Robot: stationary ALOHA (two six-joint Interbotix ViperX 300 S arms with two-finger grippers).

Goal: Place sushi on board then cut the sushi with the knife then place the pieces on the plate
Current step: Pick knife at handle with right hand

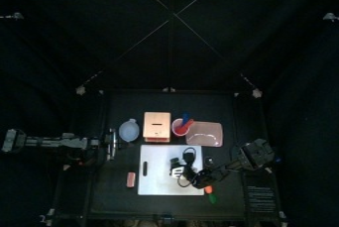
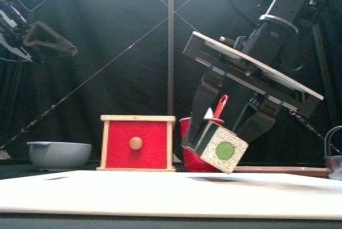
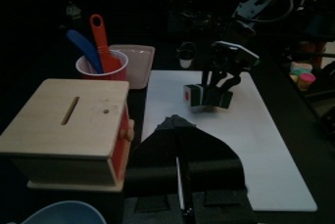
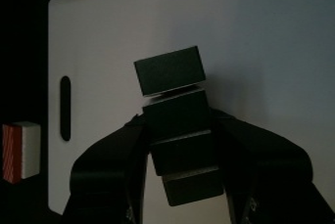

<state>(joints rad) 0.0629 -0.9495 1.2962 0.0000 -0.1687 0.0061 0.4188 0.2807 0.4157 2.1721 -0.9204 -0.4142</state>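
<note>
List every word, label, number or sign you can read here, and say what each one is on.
None: no view shows any readable text.
The sushi, board, box, cup and bowl show no print.

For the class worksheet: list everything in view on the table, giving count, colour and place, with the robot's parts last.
cutting board: one, white, table front.
sushi roll: one, dark green, held over the board.
wooden box: one, pale, red drawer front, behind the board.
bowl: one, blue-grey, left of the box.
cup: one, red, right of the box.
blue knife, red knife: one each, in the cup.
tray: one, pink, right of the cup.
small toy: one, reddish, left of the board.
right gripper: shut on the roll.
left gripper: table's left side.
</note>
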